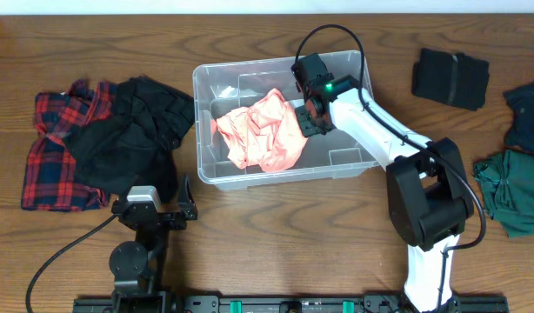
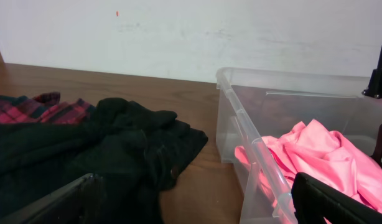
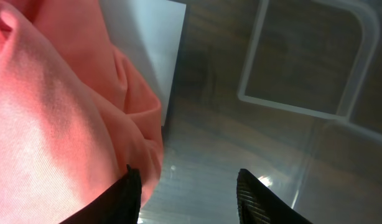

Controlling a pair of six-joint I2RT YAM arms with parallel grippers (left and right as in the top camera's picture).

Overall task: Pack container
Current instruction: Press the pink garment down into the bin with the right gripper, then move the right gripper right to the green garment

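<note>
The clear plastic container (image 1: 206, 130) stands at the table's middle and holds a crumpled pink garment (image 1: 263, 130). My right gripper (image 1: 309, 117) is inside the container at the garment's right edge, open, with nothing between its fingers. In the right wrist view the open right gripper (image 3: 188, 186) hangs over the container's bare floor (image 3: 253, 143), and the pink garment (image 3: 60, 106) touches its left finger. My left gripper (image 1: 154, 211) is open and empty near the front edge. In the left wrist view the container (image 2: 253, 155) with the pink garment (image 2: 321, 155) lies to the right.
A black garment (image 1: 132, 130) lies on a red plaid shirt (image 1: 54, 148) at the left; the black garment also shows in the left wrist view (image 2: 116, 149). At the right lie a black folded cloth (image 1: 450, 76), a dark navy cloth (image 1: 526, 113) and a green garment (image 1: 510, 187).
</note>
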